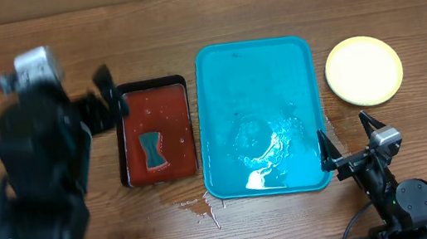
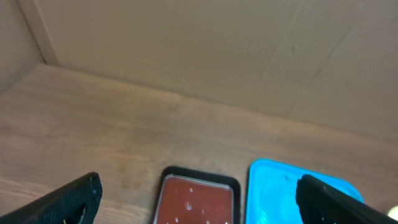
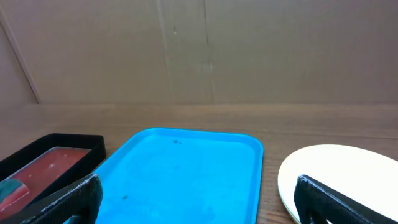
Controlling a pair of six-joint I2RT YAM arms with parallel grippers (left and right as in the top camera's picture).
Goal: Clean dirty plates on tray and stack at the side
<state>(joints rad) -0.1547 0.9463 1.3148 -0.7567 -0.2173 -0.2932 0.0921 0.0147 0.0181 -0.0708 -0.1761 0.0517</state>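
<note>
Clearly, the plates (image 1: 363,71) lie in one pile beside the tray (image 1: 225,84), just ahead and a little to the right of the wide-open, empty right gripper (image 1: 340,124), while the left gripper (image 1: 111,90), also wide, is well apart.

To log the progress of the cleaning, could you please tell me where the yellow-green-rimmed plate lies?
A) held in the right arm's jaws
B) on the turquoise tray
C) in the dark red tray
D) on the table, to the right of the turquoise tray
D: the yellow-green-rimmed plate lies flat on the wooden table, apart from and to the right of the turquoise tray, which holds only water.
</note>
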